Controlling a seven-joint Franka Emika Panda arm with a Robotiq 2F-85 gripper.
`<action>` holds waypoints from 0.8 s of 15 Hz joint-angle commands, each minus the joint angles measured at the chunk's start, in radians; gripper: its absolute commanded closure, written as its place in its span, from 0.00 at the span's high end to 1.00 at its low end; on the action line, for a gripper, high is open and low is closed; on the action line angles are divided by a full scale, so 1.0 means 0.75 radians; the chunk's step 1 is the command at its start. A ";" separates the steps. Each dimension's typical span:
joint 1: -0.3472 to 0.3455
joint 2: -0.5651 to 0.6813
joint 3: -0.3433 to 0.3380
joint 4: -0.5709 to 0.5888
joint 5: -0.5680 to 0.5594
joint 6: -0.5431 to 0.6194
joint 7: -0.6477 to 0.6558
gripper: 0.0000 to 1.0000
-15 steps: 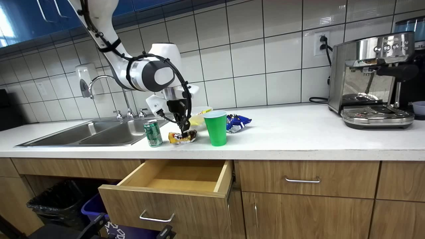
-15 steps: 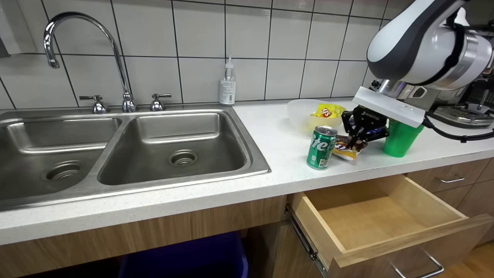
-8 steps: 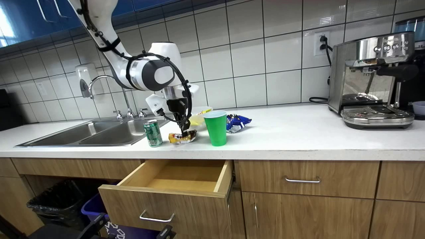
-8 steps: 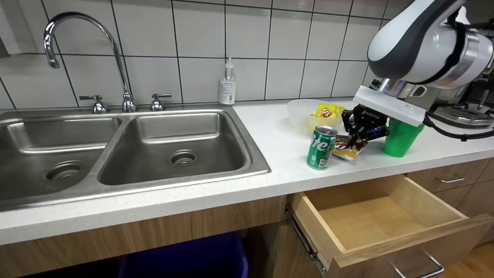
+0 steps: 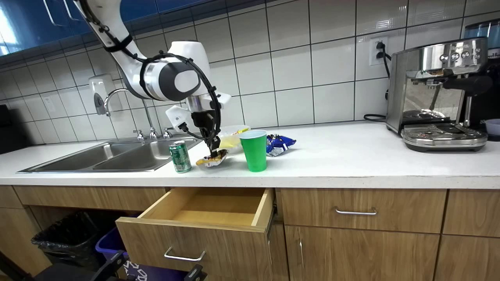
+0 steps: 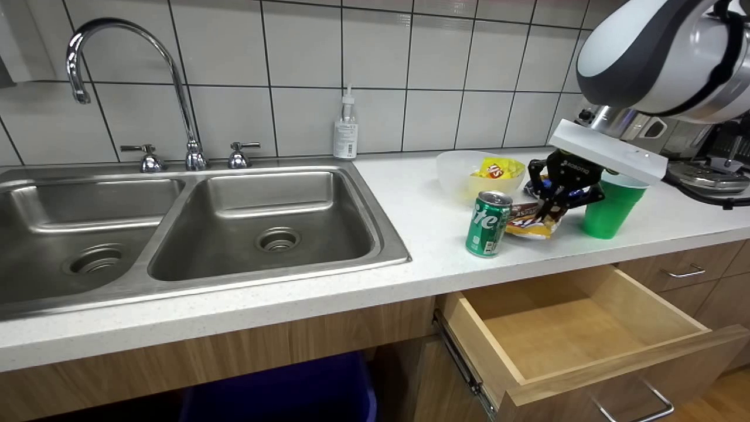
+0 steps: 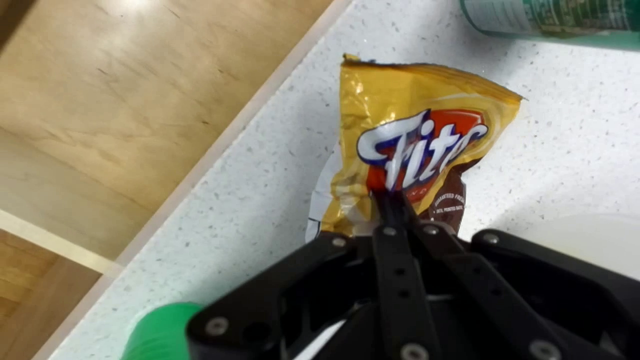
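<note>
The claw (image 7: pixel 392 200) is closed and pinches the snack bag (image 7: pixel 415 140), a yellow-and-brown packet with a red label panel. The snack bag is located near the green can (image 6: pixel 487 228), to its right in both exterior views; the wrist view shows a gap between the two.

Compared with half a second ago, the claw and the arm (image 5: pixel 179 82) sit slightly higher relative to the green can. The snack bag has changed attitude with them: previously almost flat beside the can, it is now tilted, with the end away from the can raised. More of its yellow face is exposed in an exterior view. Whether its lower edge contacts the surface (image 5: pixel 351 156) that carries the can cannot be determined.

The following items hold the same positions as before: the green can, upright; the green cup (image 5: pixel 254 152), to the right of the can, past the snack bag; the translucent bowl (image 6: pixel 454 176), behind the can; the blue packet (image 5: pixel 279 144), to the right of the can and farther back; the drawer (image 5: pixel 195 240), pulled out below the level of the can.
</note>
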 commanded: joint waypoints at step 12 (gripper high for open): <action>-0.034 -0.368 0.022 -0.407 -0.009 -0.018 -0.033 0.00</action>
